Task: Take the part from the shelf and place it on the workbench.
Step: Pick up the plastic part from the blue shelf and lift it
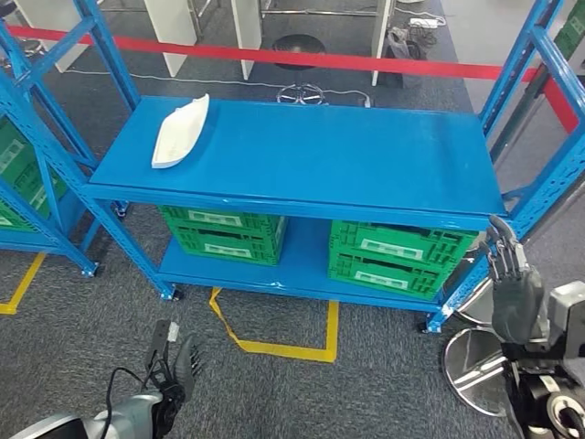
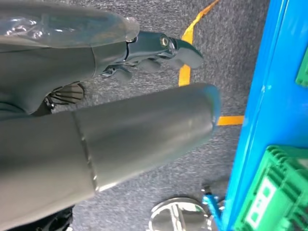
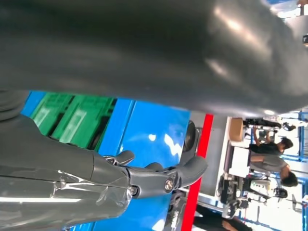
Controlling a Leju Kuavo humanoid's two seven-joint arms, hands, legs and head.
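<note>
With both hands empty and fingers apart, left hand (image 1: 181, 361) low and right hand (image 1: 514, 283) at the shelf's end, extend toward the white part (image 1: 180, 132) lying at the far left of the blue shelf (image 1: 324, 155), grasping across its narrow width.

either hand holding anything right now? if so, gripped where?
Nothing held. Left hand hangs low and empty, right hand is raised near the shelf end, empty. The white part lies untouched on the shelf.
</note>
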